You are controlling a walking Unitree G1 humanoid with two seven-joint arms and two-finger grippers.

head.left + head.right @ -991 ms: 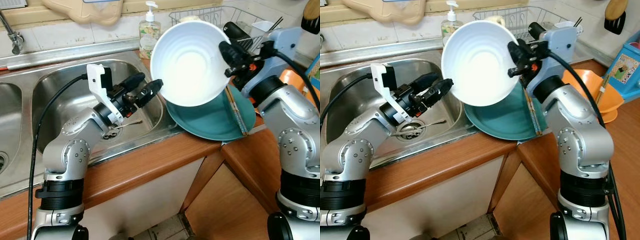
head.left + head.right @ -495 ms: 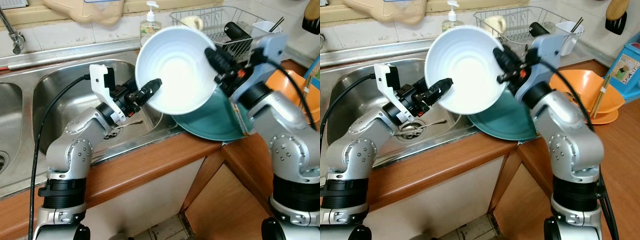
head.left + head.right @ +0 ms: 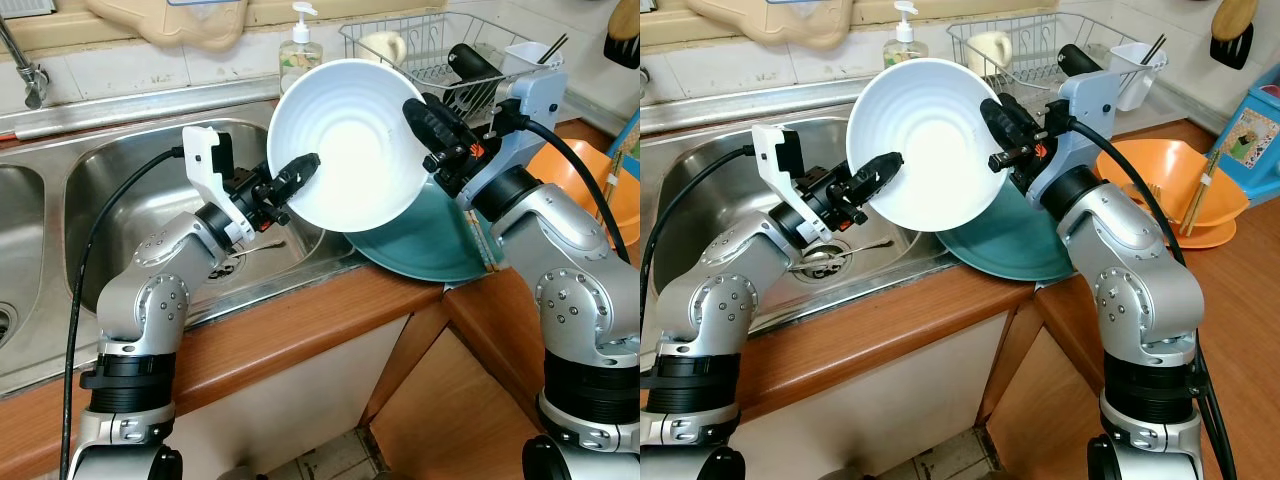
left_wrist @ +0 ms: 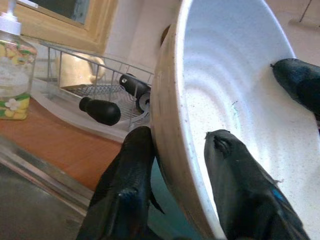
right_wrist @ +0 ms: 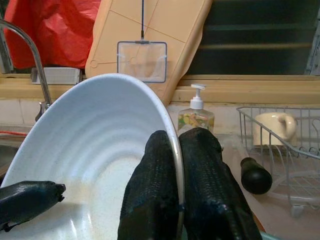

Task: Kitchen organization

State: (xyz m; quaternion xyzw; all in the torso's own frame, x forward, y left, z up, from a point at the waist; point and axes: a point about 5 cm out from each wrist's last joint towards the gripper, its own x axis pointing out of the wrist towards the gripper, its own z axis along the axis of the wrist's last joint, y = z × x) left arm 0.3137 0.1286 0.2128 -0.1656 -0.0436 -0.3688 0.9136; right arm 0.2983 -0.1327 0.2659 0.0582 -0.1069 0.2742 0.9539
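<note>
A large white bowl (image 3: 345, 140) hangs tilted over the sink's right corner, its hollow facing me. My right gripper (image 3: 425, 125) is shut on its right rim; in the right wrist view its two fingers (image 5: 155, 200) pinch the rim between them. My left gripper (image 3: 300, 175) is open at the bowl's left rim. In the left wrist view one finger (image 4: 125, 185) lies outside the bowl (image 4: 235, 100) and the other inside it. Under the bowl a teal plate (image 3: 430, 240) lies on the counter.
The steel sink (image 3: 120, 190) holds a spoon near its drain. A soap bottle (image 3: 297, 55) stands behind it, and a wire dish rack (image 3: 430, 40) with a mug is at the back right. An orange bowl (image 3: 1170, 185) with chopsticks sits at the right.
My right gripper has carried the bowl left and lower, toward the sink. My left gripper has stayed about where it was, and its fingers now straddle the bowl's left rim.
</note>
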